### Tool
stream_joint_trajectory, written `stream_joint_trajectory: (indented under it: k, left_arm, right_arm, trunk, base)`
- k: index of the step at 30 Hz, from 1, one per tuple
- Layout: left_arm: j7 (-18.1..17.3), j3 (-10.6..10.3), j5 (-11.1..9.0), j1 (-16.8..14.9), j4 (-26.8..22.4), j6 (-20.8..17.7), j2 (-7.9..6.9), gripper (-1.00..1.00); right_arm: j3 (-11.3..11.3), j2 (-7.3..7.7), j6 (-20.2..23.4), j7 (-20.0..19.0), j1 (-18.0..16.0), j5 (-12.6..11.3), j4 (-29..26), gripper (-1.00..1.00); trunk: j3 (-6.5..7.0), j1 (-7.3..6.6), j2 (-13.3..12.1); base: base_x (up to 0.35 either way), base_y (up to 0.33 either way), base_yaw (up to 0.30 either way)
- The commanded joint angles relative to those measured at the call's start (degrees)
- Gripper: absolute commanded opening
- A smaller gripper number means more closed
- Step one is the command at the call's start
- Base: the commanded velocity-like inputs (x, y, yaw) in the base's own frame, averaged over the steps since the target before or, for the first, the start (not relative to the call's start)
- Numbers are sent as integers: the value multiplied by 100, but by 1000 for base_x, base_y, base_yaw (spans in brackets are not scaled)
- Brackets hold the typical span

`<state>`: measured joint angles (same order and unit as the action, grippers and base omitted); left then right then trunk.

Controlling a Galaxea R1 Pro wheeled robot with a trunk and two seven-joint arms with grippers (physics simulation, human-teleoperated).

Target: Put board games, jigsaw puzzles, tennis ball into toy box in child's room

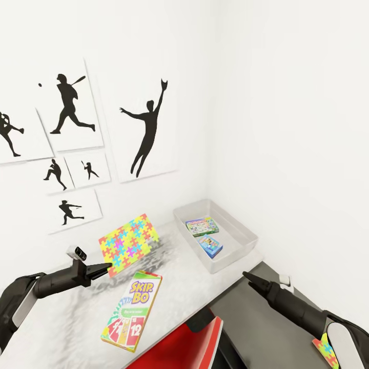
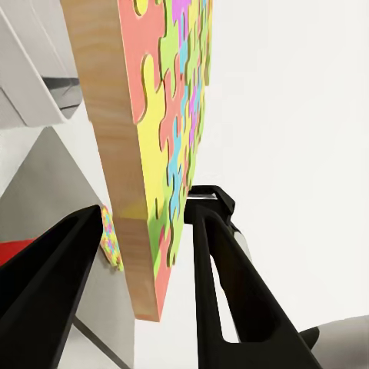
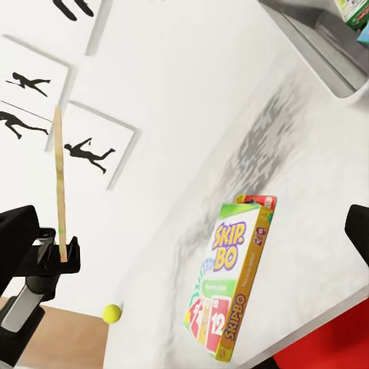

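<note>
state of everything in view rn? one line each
Left tool: shut on jigsaw puzzle, raised above the table.
Jigsaw puzzle: held by a lower corner, on edge, off the table.
SKIP-BO box: lying flat on the table, not in the toy box.
Toy box: open, two game boxes lying inside.
Tennis ball: resting on the table.
Right tool: holds nothing; open or shut unclear.

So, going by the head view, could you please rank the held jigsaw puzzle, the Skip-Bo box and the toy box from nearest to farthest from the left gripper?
1. Jigsaw puzzle: clamped in the left gripper, lifted above the table.
2. Skip-Bo box: flat on the table, just beside the gripper.
3. Toy box: at the table's far corner by the wall.
</note>
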<state>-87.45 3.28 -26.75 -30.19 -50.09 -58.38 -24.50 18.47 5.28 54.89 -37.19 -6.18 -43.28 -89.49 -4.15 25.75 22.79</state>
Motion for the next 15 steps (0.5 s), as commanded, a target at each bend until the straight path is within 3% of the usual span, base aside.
stream_joint_trajectory:
  k: [1,12,13,15]
  left_arm:
    - [-18,-3,-6,-4,-1,-60,-2,-100]
    - [155,-36,82,-6,-26,-87,44,-100]
    - [296,-37,129,-49,-44,-119,93,-100]
    - [406,-41,161,-437,-48,-153,238,-100]
  right_arm:
    - [8,-1,30,-28,-6,13,-3,100]
    - [40,20,63,-26,-6,-13,-13,100]
    - [83,23,80,-23,-6,-18,-14,100]
    - [119,25,101,-19,-6,-15,-15,100]
  trunk:
    - [-13,4,13]
    - [-13,4,13]
    - [-13,4,13]
    - [-13,4,13]
  base:
    - [0,0,0]
    - [0,0,0]
    - [0,0,0]
    - [0,0,0]
